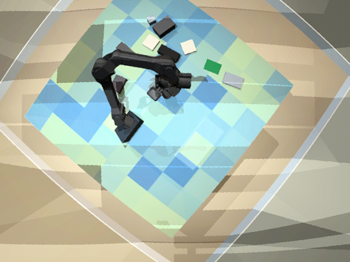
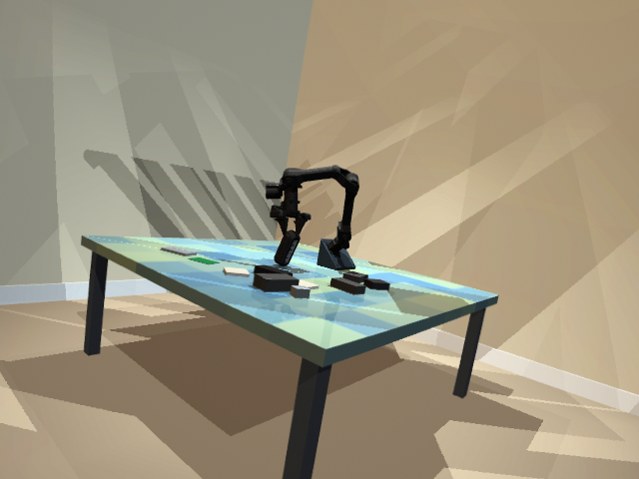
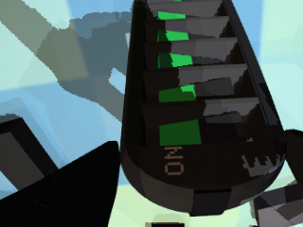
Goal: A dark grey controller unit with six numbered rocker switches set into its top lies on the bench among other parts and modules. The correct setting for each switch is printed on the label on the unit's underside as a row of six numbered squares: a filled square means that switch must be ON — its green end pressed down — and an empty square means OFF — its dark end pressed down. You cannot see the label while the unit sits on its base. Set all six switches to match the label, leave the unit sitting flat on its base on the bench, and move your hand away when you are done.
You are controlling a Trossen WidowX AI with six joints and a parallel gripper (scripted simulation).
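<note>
The dark grey controller unit (image 2: 287, 248) (image 3: 215, 177) is held above the bench (image 1: 174, 223) (image 2: 322, 329), steeply tilted, one end down. My gripper (image 2: 291, 232) (image 3: 201, 146) is shut on it, with a finger on each side of its near end in the wrist view. That view looks along its top: several rockers show green ends on the left, the "ON" print side, and dark ends on the right. The farthest rocker is cut off. Which ends are pressed is hard to tell. Small pale marks on the unit in the exterior view are too small to read.
Near the arm lie a large dark box (image 1: 163, 26) (image 2: 276, 281), a black block (image 1: 168, 52), cream tiles (image 1: 151, 42) (image 1: 188, 46), a small grey cube (image 1: 151, 19) (image 2: 300, 291) and dark blocks (image 2: 346, 284) (image 2: 376, 283). A green plate (image 1: 212, 66) (image 2: 204, 259) and grey plate (image 1: 233, 80) (image 2: 178, 250) lie farther off.
</note>
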